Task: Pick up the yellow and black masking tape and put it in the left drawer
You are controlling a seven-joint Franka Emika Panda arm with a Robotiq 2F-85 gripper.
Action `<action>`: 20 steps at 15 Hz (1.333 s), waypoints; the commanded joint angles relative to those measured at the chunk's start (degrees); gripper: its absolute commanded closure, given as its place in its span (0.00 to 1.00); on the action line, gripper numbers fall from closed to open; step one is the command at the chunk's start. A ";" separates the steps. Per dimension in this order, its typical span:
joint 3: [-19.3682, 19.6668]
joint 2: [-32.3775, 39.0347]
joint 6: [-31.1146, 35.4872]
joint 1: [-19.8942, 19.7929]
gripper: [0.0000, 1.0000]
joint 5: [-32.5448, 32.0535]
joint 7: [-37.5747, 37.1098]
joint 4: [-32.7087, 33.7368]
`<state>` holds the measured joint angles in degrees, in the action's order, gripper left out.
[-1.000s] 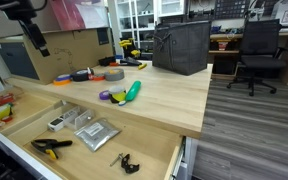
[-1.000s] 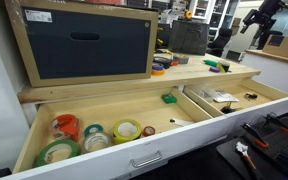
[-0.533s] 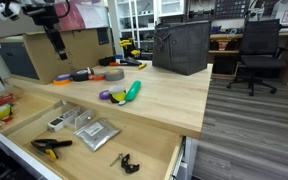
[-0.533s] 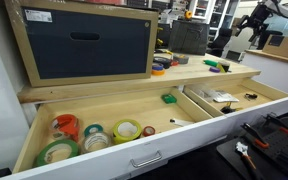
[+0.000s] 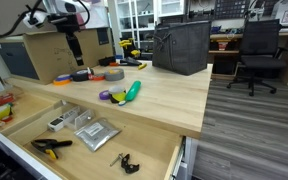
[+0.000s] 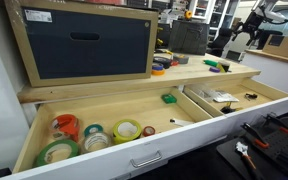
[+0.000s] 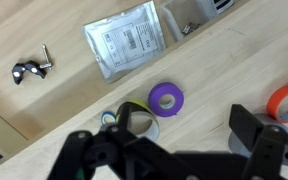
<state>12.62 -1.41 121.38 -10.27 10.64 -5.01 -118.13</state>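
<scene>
Over the last second the gripper (image 5: 74, 47) was carried across the table (image 5: 174, 95) in an exterior view, from the far side by the box (image 5: 34, 60) toward the rolls at the back. It was held high, well clear of the surface. In the wrist view its jaws were seen spread wide, with nothing between them.

The tape (image 7: 134, 117) lay on the tabletop just beside the purple roll (image 7: 166, 98), perhaps touching it, and was partly hidden by the gripper body. In an exterior view the tape (image 5: 117, 98) was placed between that roll (image 5: 103, 96) and a green object (image 5: 132, 90).

The drawer (image 5: 144, 135) stood open, with a silver bag (image 5: 96, 132) in it and several rolls of tape.

The move was judged to be an approach under way. The tape had been brought into the wrist view, but nothing had been grasped. Lining up and a descent were still required. The purple roll, so close, could be caught or nudged along with it.
</scene>
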 commanded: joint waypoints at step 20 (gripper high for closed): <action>2.28 17.32 -0.57 -2.11 0.00 -5.19 -20.34 8.81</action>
<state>13.60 13.00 120.98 -11.93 6.58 -20.93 -111.80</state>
